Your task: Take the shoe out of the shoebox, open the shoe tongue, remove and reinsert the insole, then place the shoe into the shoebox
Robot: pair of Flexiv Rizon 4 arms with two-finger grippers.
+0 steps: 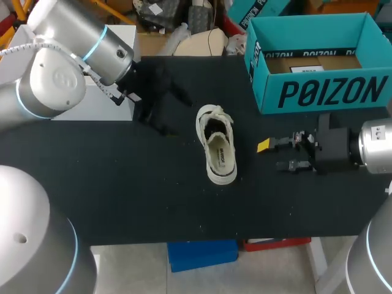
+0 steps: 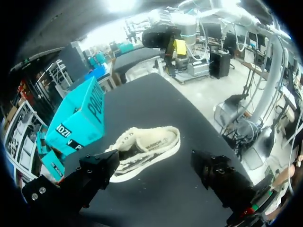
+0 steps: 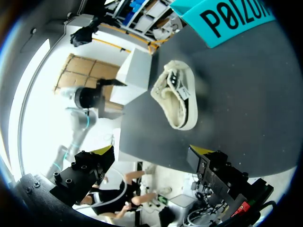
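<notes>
Head view: the shoe (image 1: pixel 215 146) sits on its sole in the middle of the table (image 1: pixel 122 184), outside the box (image 1: pixel 318 92), which stands open at the far right. The right gripper (image 1: pixel 274 155) hovers just to the shoe's right, fingers apart and gripping nothing. The left gripper (image 2: pixel 155 164) (hard to pick out from above against the dark top) shows in its own wrist view as spread wide and equally empty, with the shoe lying ahead of it. Nothing pins the shoe down, and that looks like the main risk. A one-sided tug at the tongue or insole (image 1: pixel 221 157) could drag or tip the whole shoe rather than free the part. Both arms working at the narrow opening might also knock fingers together.
</notes>
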